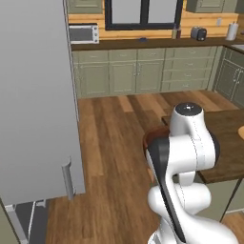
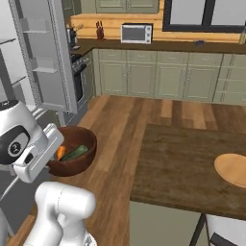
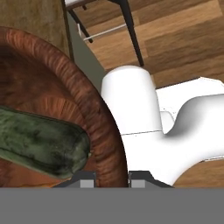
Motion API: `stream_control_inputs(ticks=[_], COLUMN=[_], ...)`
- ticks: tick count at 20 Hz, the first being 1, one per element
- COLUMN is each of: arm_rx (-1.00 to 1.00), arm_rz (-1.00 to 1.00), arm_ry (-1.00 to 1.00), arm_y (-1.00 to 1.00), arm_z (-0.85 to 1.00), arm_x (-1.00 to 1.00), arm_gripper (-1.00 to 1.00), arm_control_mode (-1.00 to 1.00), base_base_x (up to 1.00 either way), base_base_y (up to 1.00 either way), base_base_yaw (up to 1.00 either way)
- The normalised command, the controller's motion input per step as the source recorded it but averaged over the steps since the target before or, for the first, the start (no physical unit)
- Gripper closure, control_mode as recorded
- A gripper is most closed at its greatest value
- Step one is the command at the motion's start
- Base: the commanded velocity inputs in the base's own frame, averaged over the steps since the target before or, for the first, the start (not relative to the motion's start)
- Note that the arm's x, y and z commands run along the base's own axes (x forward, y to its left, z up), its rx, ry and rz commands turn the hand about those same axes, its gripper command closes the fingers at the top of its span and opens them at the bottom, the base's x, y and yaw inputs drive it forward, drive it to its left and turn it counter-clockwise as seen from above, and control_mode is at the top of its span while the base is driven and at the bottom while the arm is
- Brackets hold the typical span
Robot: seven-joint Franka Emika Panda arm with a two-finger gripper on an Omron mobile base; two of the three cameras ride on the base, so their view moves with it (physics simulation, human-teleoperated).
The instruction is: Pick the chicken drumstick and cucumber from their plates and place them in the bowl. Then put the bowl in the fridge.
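Gripper (image 3: pixel 111 177) clamped on the rim of the bowl (image 2: pixel 72 156), one fingertip inside the wall, one outside, rim between them in the hand view. Bowl held up off the floor, carried at the arm's right side in the right base view, clear of the surface (image 2: pixel 182 168) and left of it. In the left base view a sliver of bowl rim (image 1: pixel 155 137) shows behind the arm. Cucumber (image 2: pixel 75 153) lies inside the bowl, dark green, along the bottom; in the hand view the cucumber (image 3: pixel 39 142) sits close against the inner wall near the gripped rim. Drumstick (image 2: pixel 60 153) also in the bowl, orange bit just left of the cucumber, partly hidden by the hand. One tan plate (image 2: pixel 233 169) on the right end of the surface, bare. Fridge (image 1: pixel 33 105) at left, door (image 2: pixel 45 53) swung open with white door shelves visible. Green cabinets (image 1: pixel 138 74) and microwave (image 2: pixel 136 33) along the far wall.
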Motion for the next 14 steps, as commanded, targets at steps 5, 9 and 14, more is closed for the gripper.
stream_control_inputs(ticks=[5, 9, 14], arm_rx=[0.0, 0.0, 0.0], arm_rz=[0.0, 0.0, 0.0], arm_ry=[0.0, 0.0, 0.0], arm_y=[0.0, 0.0, 0.0], arm_z=[0.0, 0.0, 0.0], arm_x=[0.0, 0.0, 0.0], arm_gripper=[1.0, 1.0, 1.0], arm_control_mode=[1.0, 1.0, 1.0], base_base_x=[0.52, 0.77, 0.68], base_base_y=[0.45, 0.63, 0.85], base_base_yaw=[0.29, 0.22, 0.0])
